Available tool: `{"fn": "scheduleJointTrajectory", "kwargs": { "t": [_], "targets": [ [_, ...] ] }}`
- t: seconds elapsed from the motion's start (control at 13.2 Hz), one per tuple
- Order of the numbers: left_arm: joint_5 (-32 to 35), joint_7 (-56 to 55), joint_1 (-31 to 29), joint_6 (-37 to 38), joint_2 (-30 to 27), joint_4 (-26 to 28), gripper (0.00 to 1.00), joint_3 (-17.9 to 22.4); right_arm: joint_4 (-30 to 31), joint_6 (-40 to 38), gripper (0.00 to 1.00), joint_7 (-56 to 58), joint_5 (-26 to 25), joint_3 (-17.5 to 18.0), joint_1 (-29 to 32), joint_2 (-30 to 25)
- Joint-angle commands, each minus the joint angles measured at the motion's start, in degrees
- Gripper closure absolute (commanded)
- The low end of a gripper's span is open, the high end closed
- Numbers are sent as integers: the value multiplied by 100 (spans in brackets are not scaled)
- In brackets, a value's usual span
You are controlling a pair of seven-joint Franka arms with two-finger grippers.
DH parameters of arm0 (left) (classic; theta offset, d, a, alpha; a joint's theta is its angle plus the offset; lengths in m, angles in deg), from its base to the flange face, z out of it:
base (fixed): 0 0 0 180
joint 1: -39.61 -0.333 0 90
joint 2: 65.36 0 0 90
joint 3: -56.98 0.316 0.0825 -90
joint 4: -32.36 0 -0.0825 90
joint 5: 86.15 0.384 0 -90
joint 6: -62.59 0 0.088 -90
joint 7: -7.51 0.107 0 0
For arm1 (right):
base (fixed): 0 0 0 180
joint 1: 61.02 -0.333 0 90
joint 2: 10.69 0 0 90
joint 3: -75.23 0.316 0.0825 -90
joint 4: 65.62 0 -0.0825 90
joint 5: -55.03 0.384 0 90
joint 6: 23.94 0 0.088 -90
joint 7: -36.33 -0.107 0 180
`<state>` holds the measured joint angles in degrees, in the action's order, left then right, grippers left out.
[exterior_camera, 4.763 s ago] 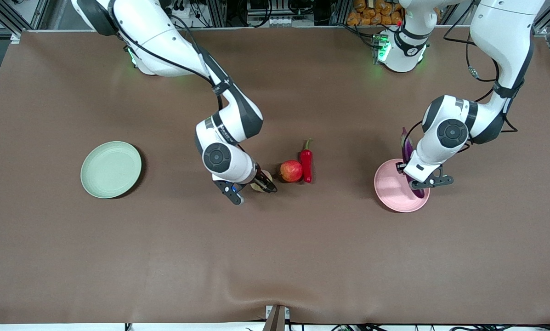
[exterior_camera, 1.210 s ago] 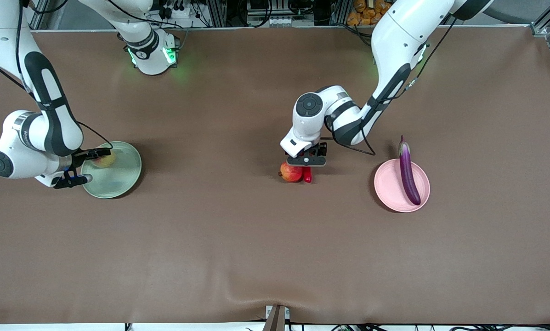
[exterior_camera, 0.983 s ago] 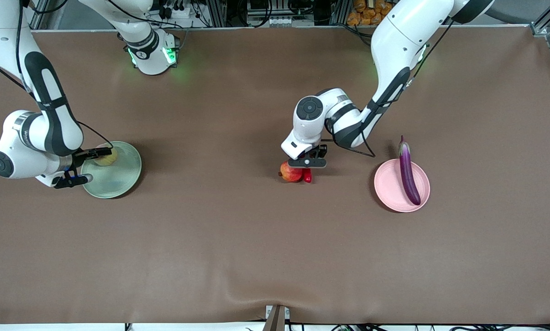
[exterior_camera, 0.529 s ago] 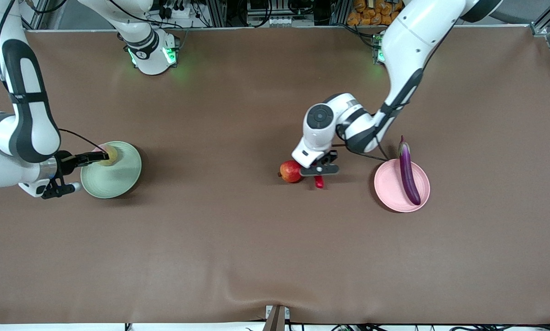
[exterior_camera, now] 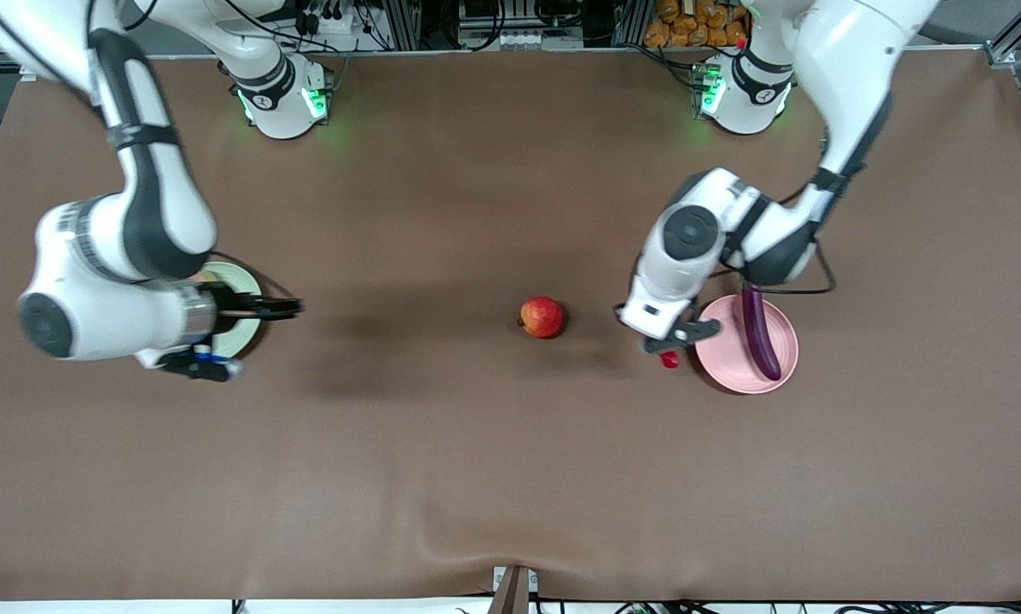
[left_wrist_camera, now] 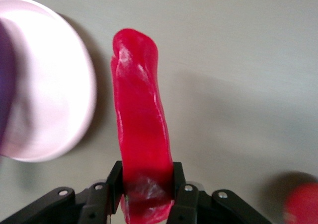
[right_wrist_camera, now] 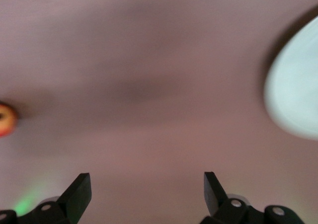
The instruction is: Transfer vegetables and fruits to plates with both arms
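My left gripper point(exterior_camera: 676, 339) is shut on the red chili pepper point(exterior_camera: 670, 359) and holds it in the air over the table, just beside the rim of the pink plate point(exterior_camera: 723, 358). In the left wrist view the chili point(left_wrist_camera: 141, 119) hangs from the shut gripper point(left_wrist_camera: 147, 194) next to the pink plate point(left_wrist_camera: 54, 100). The purple eggplant point(exterior_camera: 759, 334) lies on that plate. The round red fruit point(exterior_camera: 542, 317) sits on the table's middle. My right gripper point(exterior_camera: 280, 305) is open and empty point(right_wrist_camera: 146, 189) beside the green plate point(exterior_camera: 244, 283), which my arm mostly covers. The peach is hidden.
Brown table cloth all around. The red fruit shows at the edge of both wrist views point(left_wrist_camera: 300, 209) point(right_wrist_camera: 6, 119). The green plate point(right_wrist_camera: 295, 95) is at the side of the right wrist view. The arm bases stand along the table's edge farthest from the camera.
My left gripper lifted the chili from beside the red fruit and carried it to the pink plate's rim. My right gripper let go of the peach on the green plate and drew away toward the table's middle.
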<state>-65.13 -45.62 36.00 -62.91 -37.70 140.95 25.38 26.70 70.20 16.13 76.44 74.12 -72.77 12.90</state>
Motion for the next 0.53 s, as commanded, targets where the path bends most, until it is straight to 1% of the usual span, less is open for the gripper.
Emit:
{"fn": "scheduleJointTrajectory", "kwargs": {
  "t": [0.0,0.08,0.23,0.3,0.45],
  "targets": [
    [-98,889,-814,184,-59,101,100,-136,-467,295,0,-1253,731,-65,-511,390],
    [-98,1031,-877,184,-42,101,100,-136,-670,419,0,-1763,751,-74,-826,549],
    [-98,1041,-983,184,11,145,100,-119,-1066,805,0,-2808,769,-57,-1196,918],
    [-98,1059,-1105,184,20,188,100,-119,-1137,1146,0,-3388,795,-65,-1433,1024],
    [-89,1059,-1142,184,46,233,100,-119,-1146,2068,0,-4662,786,-65,-1960,1165]
  ]
}}
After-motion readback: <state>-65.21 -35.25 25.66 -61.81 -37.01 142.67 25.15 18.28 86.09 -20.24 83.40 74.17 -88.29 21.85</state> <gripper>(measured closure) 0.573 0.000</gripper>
